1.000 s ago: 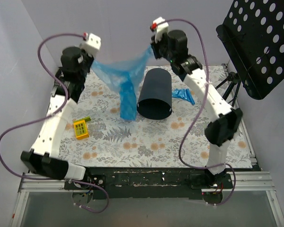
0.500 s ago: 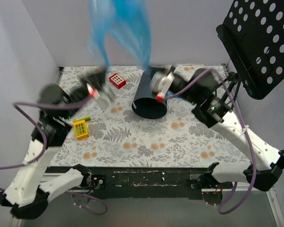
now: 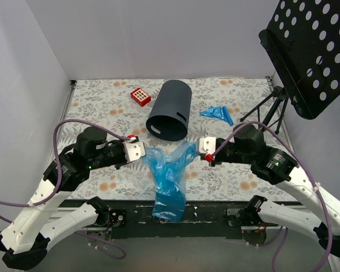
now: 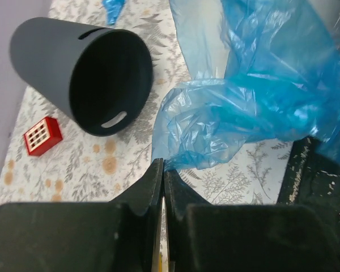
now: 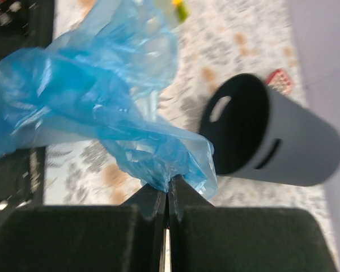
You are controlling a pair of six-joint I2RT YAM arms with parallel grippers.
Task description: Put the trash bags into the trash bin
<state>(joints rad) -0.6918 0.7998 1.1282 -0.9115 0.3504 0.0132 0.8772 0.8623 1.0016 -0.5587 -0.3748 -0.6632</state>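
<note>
A spread blue trash bag (image 3: 169, 170) hangs between my two grippers near the table's front edge, and its lower end drapes over that edge. My left gripper (image 3: 146, 153) is shut on the bag's (image 4: 255, 107) left corner, pinched at its tips (image 4: 162, 164). My right gripper (image 3: 196, 148) is shut on the bag's (image 5: 102, 113) right corner. The dark trash bin (image 3: 169, 110) lies tipped behind the bag, its mouth (image 4: 110, 79) facing the arms. A second, folded trash bag (image 3: 217, 113) lies on the table right of the bin (image 5: 272, 136).
A red-and-white tile (image 3: 140, 96) sits left of the bin at the back. A black perforated music stand (image 3: 311, 51) stands beyond the table's right edge. A yellow block (image 5: 180, 8) shows at the top of the right wrist view. Grey walls close the back and left.
Both arms swung the spread bag from the back of the table up high, then down to the front edge. The bin has shifted a little to the left.
</note>
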